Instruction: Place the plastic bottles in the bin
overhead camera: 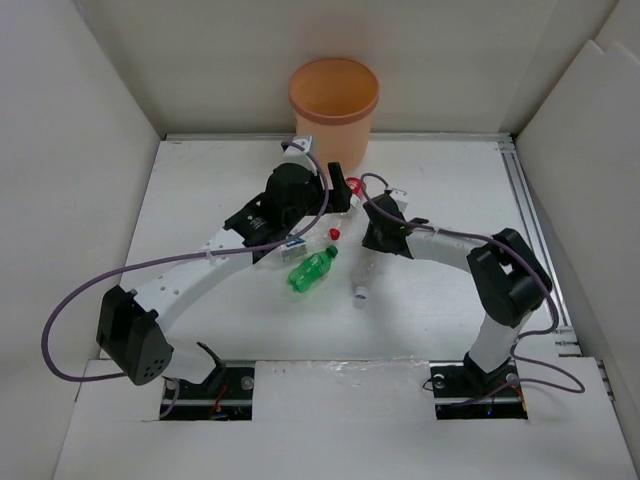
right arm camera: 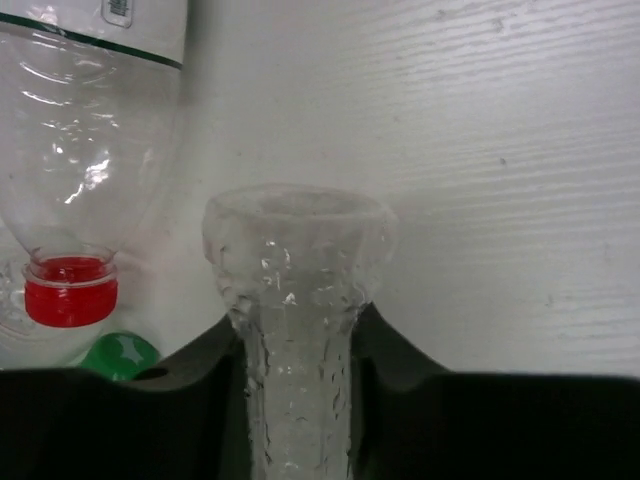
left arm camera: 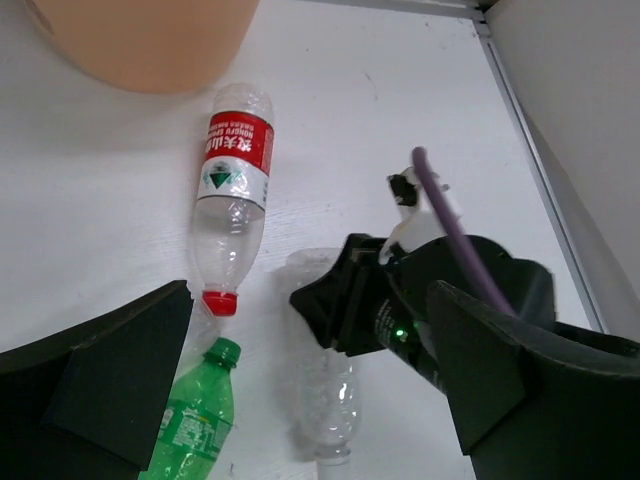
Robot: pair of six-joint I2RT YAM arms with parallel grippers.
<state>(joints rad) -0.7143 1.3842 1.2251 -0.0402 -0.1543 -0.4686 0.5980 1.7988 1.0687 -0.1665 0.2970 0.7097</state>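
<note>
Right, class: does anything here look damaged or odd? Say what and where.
The clear bottle in the right gripper looks crushed: its body is pinched thin between the jaws, its end flaring beyond them.

Orange-peach bin (overhead camera: 334, 100) stands upright at the back, mouth open. Just in front of it lies a red-labelled bottle (left arm camera: 232, 190) on its side, clear, its red cap almost meeting the green bottle (left arm camera: 195, 420) cap-to-cap. Beside them lies the crumpled clear bottle (left arm camera: 330, 400) held in the right gripper, flat too and squeezed thin mid-body.
</note>
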